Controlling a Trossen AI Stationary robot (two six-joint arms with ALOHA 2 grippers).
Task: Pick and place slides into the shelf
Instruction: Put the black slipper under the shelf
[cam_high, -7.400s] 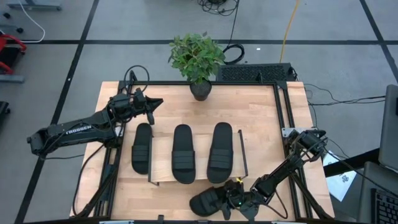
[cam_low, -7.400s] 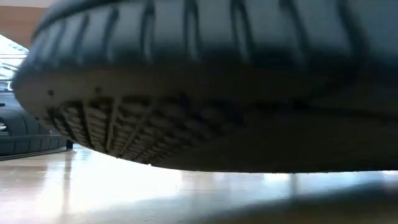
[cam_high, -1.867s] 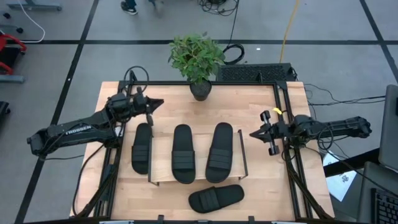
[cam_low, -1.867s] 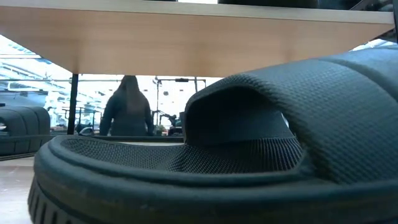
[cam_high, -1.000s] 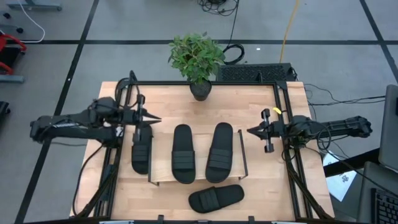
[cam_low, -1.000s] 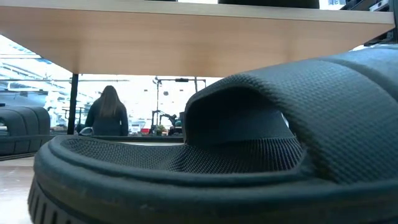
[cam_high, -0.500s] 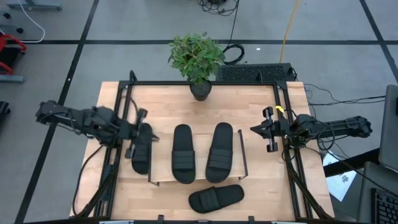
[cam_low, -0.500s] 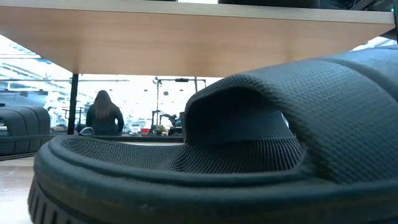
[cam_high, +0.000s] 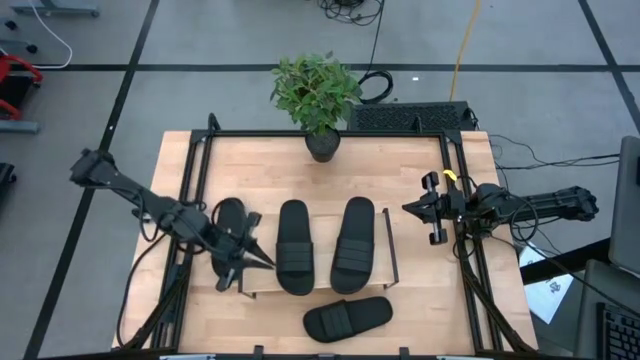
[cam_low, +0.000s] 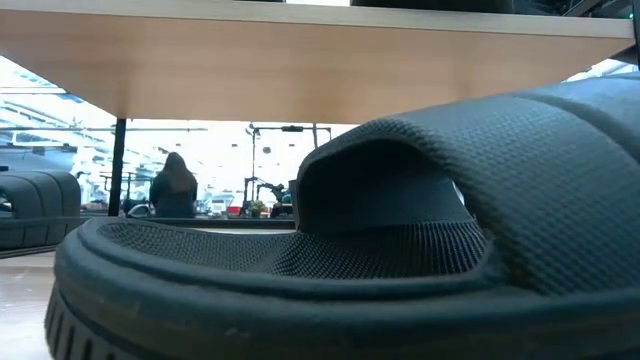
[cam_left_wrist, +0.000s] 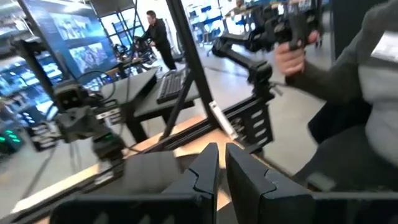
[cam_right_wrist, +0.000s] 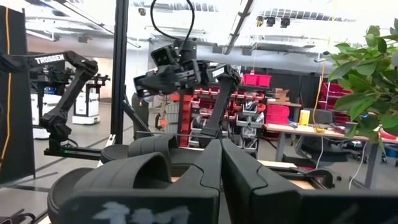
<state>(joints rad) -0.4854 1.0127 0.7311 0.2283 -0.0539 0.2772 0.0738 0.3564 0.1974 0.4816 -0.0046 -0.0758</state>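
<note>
Two black slides (cam_high: 294, 247) (cam_high: 353, 245) lie side by side on the shelf (cam_high: 262, 276), a light wood board with wire end frames. A third slide (cam_high: 229, 232) lies just left of the shelf. The fourth (cam_high: 348, 318) rests sole-down on the table near its front edge and fills the low view (cam_low: 400, 250). My left gripper (cam_high: 266, 264) hovers shut over the shelf's left near corner, pointing toward the table's right; its fingers (cam_left_wrist: 219, 171) hold nothing. My right gripper (cam_high: 406, 209) waits shut to the right of the shelf, fingers (cam_right_wrist: 219, 163) level.
A potted plant (cam_high: 318, 98) stands at the table's far edge. Black frame rails (cam_high: 455, 190) run along the table's sides. Beyond the table, a person's hand (cam_left_wrist: 289, 57) grips a handle, and another person (cam_low: 175, 190) stands far back in the room.
My left arm has swung from the table's far left toward the near edge. Its gripper now sits over the shelf's left near corner and has stayed shut. The slide near the front edge, earlier held tilted by my right gripper, now lies flat on the table; the other slides have not moved.
</note>
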